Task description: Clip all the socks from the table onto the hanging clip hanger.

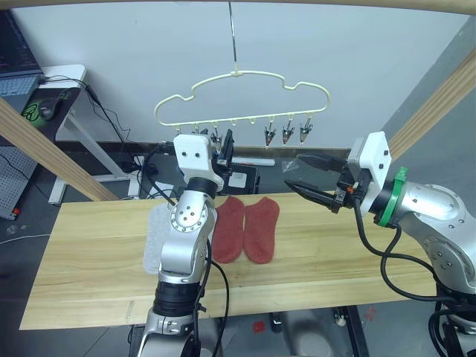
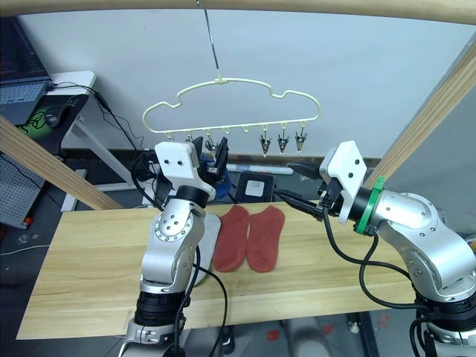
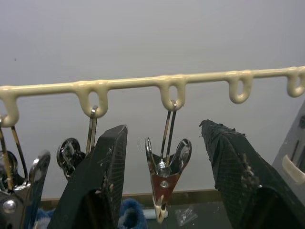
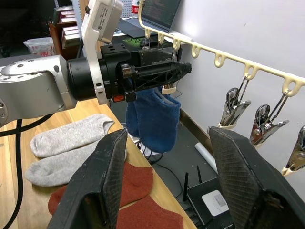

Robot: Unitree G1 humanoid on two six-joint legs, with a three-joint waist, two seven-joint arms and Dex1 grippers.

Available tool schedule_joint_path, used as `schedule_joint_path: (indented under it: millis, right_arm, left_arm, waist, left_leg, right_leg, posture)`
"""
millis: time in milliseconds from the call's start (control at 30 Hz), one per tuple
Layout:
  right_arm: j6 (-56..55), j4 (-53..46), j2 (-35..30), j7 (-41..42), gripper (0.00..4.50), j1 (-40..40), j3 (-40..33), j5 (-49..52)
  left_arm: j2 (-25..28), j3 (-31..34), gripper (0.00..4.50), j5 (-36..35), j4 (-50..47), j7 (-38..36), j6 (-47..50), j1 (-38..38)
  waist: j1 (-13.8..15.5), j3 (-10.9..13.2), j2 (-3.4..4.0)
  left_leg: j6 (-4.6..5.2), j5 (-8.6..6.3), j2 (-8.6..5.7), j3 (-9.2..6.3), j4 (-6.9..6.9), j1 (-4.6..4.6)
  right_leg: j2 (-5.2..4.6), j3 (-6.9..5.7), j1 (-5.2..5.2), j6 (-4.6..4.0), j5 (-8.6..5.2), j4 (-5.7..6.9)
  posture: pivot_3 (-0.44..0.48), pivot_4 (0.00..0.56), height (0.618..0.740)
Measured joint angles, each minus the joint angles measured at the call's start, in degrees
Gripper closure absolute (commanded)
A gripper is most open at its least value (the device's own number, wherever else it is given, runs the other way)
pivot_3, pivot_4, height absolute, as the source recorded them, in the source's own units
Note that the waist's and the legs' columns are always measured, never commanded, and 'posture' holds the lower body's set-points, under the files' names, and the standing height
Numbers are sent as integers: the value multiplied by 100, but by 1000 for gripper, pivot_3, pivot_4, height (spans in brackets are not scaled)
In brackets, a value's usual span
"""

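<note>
Left gripper point(image 4: 183, 68) raised at the left clips of the clip hanger point(image 1: 242, 97), fingers apart around one silver clip point(image 3: 164, 179), gripping nothing; two blue socks point(image 4: 152, 119) already hang below that end. On the desk point(image 1: 97, 260) under the hanger lie two grey socks point(image 4: 62, 150) and, just right, two red socks point(image 1: 245, 229). Right gripper point(image 1: 301, 176) hovers right of the hanger, part open, empty.

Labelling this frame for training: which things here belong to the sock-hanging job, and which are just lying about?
Job: clip hanger; red socks; grey socks; blue socks, hanging by the hanger; table.

Lying about: white desk; mouse; cables; wooden posts.
</note>
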Motion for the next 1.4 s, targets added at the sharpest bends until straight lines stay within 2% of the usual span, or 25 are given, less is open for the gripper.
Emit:
schedule_joint_path:
  millis: [367, 567, 667, 1133, 1400]
  right_arm:
    - [-7, 1, 8, 1, 1677, 0, 0, -5]
    - [-60, 2, 8, 1, 1677, 2, 0, -14]
    - [-76, 2, 8, 2, 1677, 5, 0, -20]
    - [-144, 2, -40, 78, 1677, 69, 79, -174]
    - [-261, 2, -146, 144, 1677, 241, 170, -470]
  left_arm:
    - [9, -4, 1856, 84, -39, 9, 141, -42]
    - [7, -3, 3561, 138, -40, 49, 204, -42]
    - [5, -4, 3945, 141, -42, 89, 214, -43]
    - [78, -9, 4104, 201, -220, 84, 286, -85]
    - [77, 2, 4115, 45, -491, -51, 699, -81]
  waist:
    - [0, 0, 0]
    - [1, 0, 0]
    - [0, 0, 0]
    - [2, 0, 0]
    - [4, 0, 0]
  left_leg:
    - [0, 0, 0, 0, 0, 0]
    - [0, 0, 0, 0, 0, 0]
    - [0, 0, 0, 0, 0, 0]
    - [0, 0, 0, 0, 0, 0]
    - [0, 0, 0, 0, 0, 0]
  right_leg:
    - [0, 0, 0, 1, 0, 0]
    - [0, 0, 0, 1, 0, 0]
    - [0, 0, 0, 0, 0, 0]
    - [0, 0, 0, 0, 0, 0]
    - [0, 0, 0, 1, -1, 0]
  posture:
    - [-201, 283, 740]
    - [-201, 282, 740]
    - [-201, 282, 740]
    - [-196, 281, 740]
    - [-192, 288, 740]
